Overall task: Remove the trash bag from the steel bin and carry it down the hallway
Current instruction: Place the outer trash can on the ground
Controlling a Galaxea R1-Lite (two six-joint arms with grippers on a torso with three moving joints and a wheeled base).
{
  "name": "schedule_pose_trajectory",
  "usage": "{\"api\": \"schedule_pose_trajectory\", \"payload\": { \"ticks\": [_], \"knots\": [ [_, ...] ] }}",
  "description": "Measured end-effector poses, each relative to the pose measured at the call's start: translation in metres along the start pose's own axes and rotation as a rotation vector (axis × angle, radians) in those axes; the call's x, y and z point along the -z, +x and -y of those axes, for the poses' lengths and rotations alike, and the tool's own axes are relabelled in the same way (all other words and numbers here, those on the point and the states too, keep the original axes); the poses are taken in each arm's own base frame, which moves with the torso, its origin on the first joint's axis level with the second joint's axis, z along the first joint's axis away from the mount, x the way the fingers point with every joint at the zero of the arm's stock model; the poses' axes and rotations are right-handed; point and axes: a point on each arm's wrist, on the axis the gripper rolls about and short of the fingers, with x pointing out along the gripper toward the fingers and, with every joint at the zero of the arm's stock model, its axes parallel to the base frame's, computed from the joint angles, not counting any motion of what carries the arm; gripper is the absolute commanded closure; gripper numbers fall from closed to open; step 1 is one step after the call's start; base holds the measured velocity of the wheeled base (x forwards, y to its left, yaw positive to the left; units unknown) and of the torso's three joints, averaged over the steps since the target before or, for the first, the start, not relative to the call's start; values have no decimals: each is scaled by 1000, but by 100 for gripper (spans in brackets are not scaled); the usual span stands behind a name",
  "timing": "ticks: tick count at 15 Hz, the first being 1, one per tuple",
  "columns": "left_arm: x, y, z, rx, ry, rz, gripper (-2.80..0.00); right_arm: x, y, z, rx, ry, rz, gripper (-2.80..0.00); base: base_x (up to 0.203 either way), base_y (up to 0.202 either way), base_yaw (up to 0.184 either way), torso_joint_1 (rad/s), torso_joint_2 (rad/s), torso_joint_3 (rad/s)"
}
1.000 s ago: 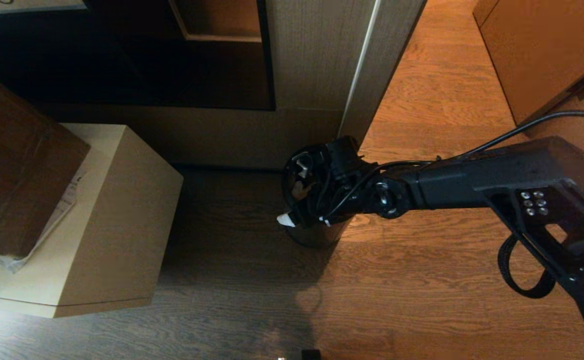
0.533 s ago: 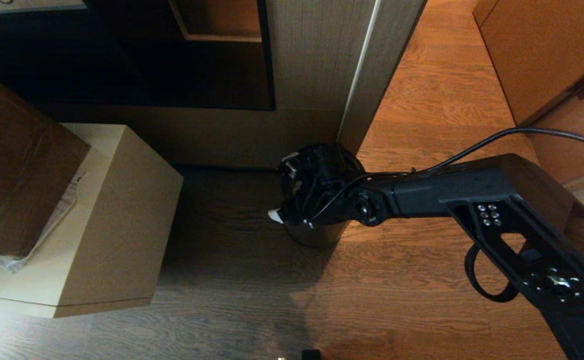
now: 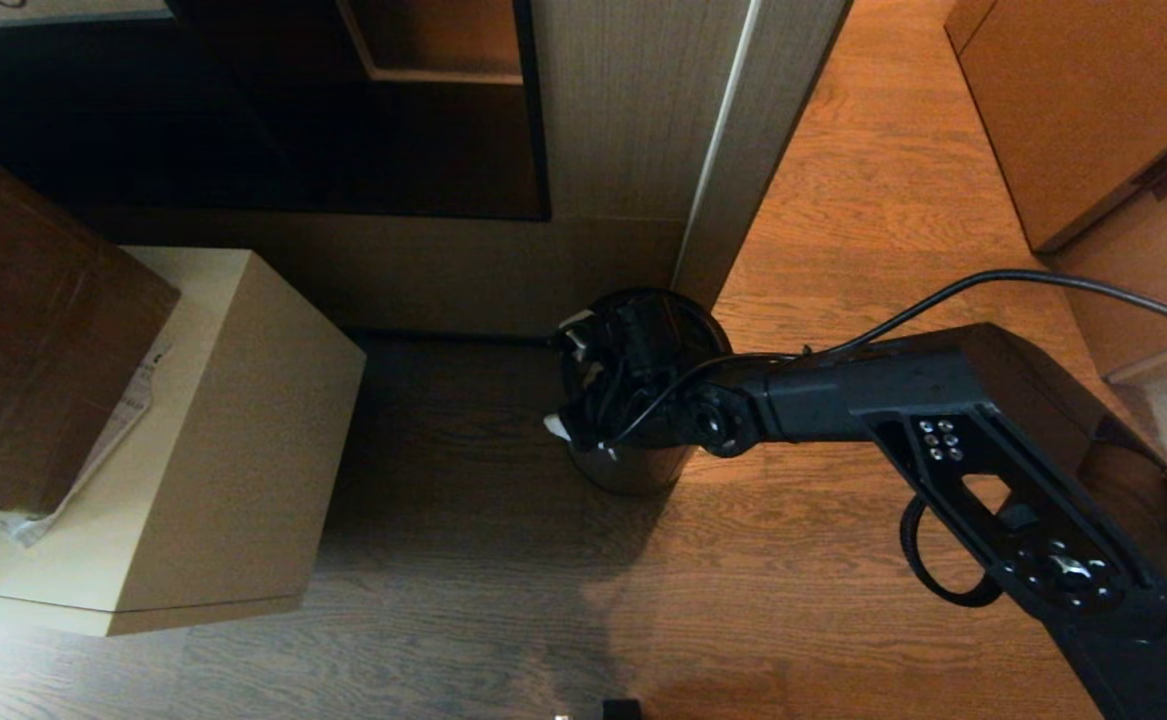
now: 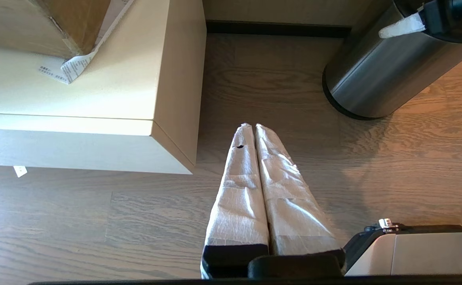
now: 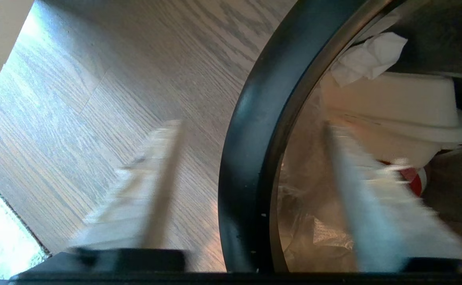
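Bin (image 3: 633,470): small steel cylinder with a thick black rim, standing on the wood floor (image 3: 463,560) at the foot of a pale panel corner (image 3: 713,200). In the left wrist view its brushed wall (image 4: 377,79) leaned across the upper corner of the frame, base on the floor.

Bag (image 5: 306,221): thin, crinkled, clear-whitish plastic, lying inside the bin against its inner wall. Contents seen through the opening: a crumpled white tissue (image 5: 367,57), a pale lidded container (image 5: 397,111) and a bit of red (image 5: 411,176).

Right gripper (image 5: 254,130): reached over the bin from the right, pointing down. Fingers stood apart and straddled the rim, one finger (image 5: 151,186) outside over the floor, the other inside over the bag (both blurred). Nothing was clamped between them; whether the inner finger touched the plastic could not be told. In the head view a white fingertip (image 3: 557,426) stuck out past the rim on the bin's left.

Left gripper (image 4: 254,130): high over the floor, well apart from the bin. Its two paper-wrapped fingers (image 4: 242,190) lay pressed together, holding nothing.

Surroundings: a beige cabinet (image 3: 213,440) to the bin's left, carrying a brown carton (image 3: 33,330) with a printed slip (image 4: 66,69) under its corner
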Motion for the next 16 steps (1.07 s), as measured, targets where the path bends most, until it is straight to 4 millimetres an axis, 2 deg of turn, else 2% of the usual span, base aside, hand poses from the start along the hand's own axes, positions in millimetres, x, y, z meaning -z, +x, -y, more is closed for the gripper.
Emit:
{"api": "schedule_pose_trajectory", "payload": {
  "ticks": [7, 16],
  "knots": [
    [0, 0, 0, 0, 0, 0, 0, 0, 0, 0, 2, -2, -2, 0, 0, 0, 0, 0, 0, 0],
    [0, 0, 0, 0, 0, 0, 0, -11, -18, 3, 6, -54, 13, 0, 0, 0, 0, 0, 0, 0]
  ]
}}
